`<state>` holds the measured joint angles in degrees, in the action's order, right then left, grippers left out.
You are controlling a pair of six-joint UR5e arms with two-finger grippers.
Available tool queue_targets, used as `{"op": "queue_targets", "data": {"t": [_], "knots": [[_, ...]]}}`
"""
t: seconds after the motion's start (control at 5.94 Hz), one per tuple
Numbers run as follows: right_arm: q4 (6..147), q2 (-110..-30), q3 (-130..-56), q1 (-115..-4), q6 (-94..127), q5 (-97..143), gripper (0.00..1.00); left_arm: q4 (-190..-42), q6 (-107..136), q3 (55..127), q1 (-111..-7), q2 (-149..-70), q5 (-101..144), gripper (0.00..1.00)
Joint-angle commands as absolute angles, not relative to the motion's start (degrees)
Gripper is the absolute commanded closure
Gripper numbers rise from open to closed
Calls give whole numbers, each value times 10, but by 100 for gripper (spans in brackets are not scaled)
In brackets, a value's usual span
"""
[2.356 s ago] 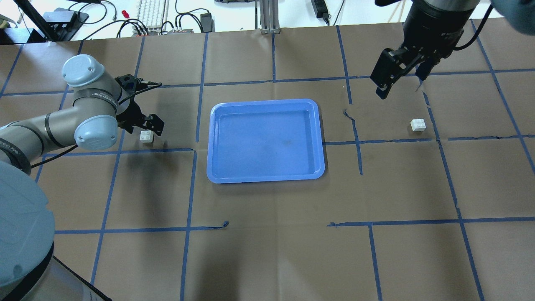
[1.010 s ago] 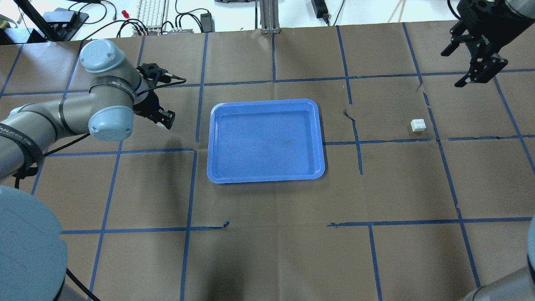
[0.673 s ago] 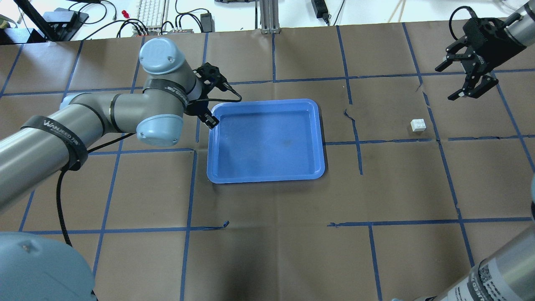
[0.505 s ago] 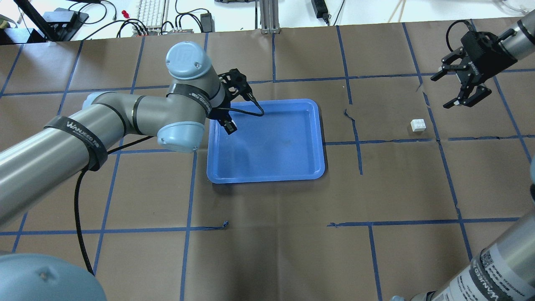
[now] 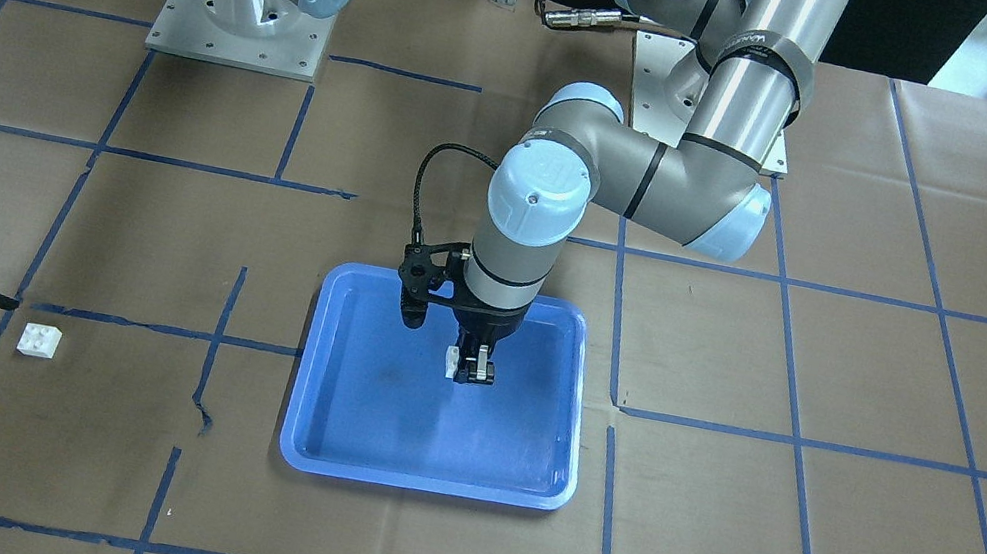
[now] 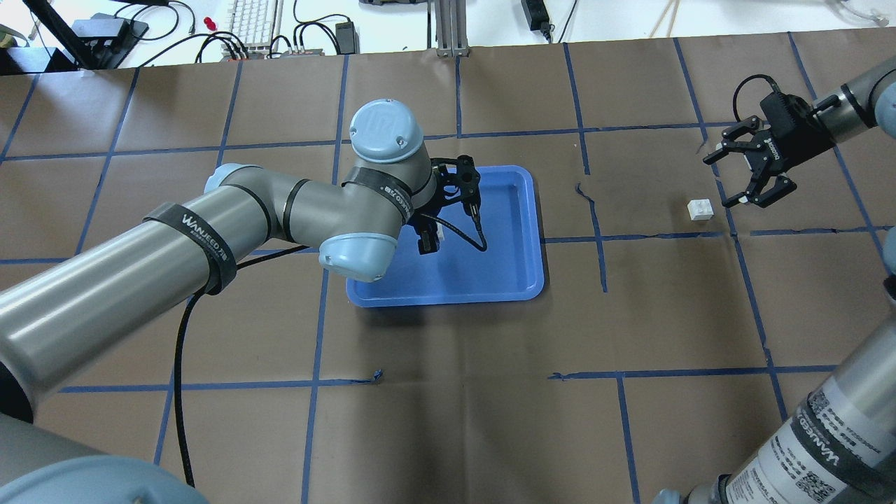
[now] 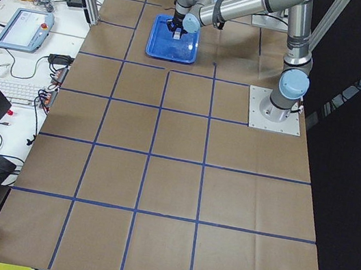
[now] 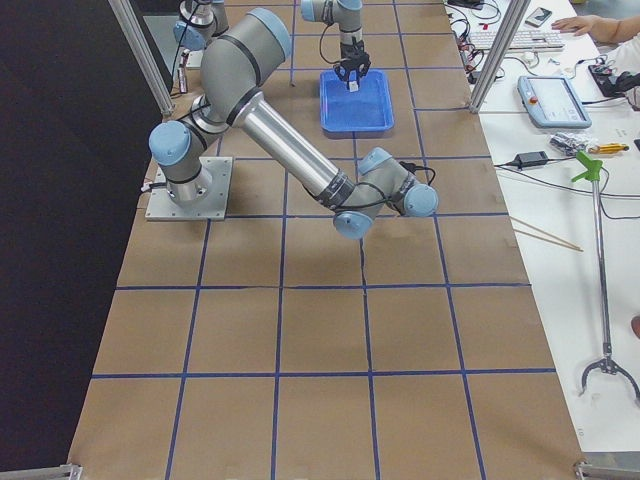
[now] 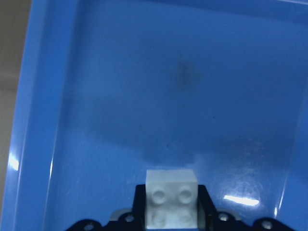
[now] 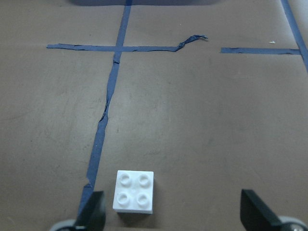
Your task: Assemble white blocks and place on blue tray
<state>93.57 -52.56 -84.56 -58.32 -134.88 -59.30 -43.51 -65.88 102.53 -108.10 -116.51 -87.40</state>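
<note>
The desk [image 6: 455,420] carries the blue tray [image 6: 504,266] at its middle. The left gripper [image 5: 467,372] hangs over the tray floor, jaws clamped narrow on the held white block [image 9: 171,197]. Toward the desk's right edge, the right gripper [image 6: 724,180] hovers with jaws wide, just beside the loose white block [image 6: 700,209], which rests studs-up on the desk.

The table [image 6: 448,434] was covered with brown paper [image 6: 672,308], marked into squares with blue tape [image 6: 315,322] that was torn in a few spots. The blue tray [image 6: 448,299] lay flat near the middle. Well apart from it, toward the robot's right, one white block [image 6: 700,208] sat studs up on the paper, just beside a tape line. Two metal base plates [image 5: 236,39] sat along the robot's edge.
</note>
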Motion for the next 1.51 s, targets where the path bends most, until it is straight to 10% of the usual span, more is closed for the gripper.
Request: {"op": "queue_targets", "data": {"t": [0.0,0.67,1.01,1.35], "knots": [[973,-525,-882,-583,-1359,-579,0,-408,-671,1027,-1083,-1187,-872,94],[986,-527,-892,-583,-1351,-579,16,-410,-673,1026,-1083,-1201,-875,83],[989,-527,-893,-582,-1351,-579,30,-410,-673,1026,-1083,-1201,-878,2],[991,-527,-894,-581,-1355,-584,48,-438,-675,1017,-1083,-1167,-875,1]]}}
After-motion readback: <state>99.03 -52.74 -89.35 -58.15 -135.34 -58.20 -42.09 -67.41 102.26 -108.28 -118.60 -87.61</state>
